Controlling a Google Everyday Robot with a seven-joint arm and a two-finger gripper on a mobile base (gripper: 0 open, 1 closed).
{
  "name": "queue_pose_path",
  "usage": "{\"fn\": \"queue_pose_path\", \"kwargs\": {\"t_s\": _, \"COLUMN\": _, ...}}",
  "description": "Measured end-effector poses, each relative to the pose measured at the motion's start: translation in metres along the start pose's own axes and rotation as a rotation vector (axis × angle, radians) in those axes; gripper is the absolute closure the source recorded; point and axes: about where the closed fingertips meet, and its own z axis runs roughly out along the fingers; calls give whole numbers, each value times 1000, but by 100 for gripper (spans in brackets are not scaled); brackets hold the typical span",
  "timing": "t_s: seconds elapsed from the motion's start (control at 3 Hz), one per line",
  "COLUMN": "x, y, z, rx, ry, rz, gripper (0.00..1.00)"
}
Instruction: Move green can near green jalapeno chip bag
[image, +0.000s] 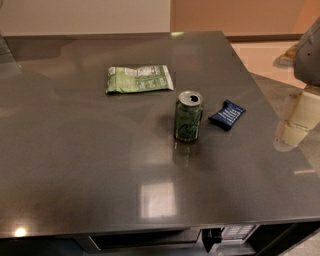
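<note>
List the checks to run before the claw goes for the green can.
1. The green can stands upright and free on the counter: ok.
2. The green jalapeno chip bag lies flat, in full view, up and left of the can: ok.
3. Bare counter beside the bag for set-down: ok.
4. The blue packet lies right of the can, apart from it, on the claw's side; approach needs care: ok.
5. The claw is at the right edge, away from the can, touching nothing on the counter: ok.
6. Whether the can holds liquid: cannot tell.
</note>
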Motion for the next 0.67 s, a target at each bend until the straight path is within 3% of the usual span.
{"fn": "queue_pose_path", "kwargs": {"t_s": 0.67, "x": -15, "y": -9, "z": 18, "rx": -24, "ry": -29, "rz": -1, "gripper": 0}}
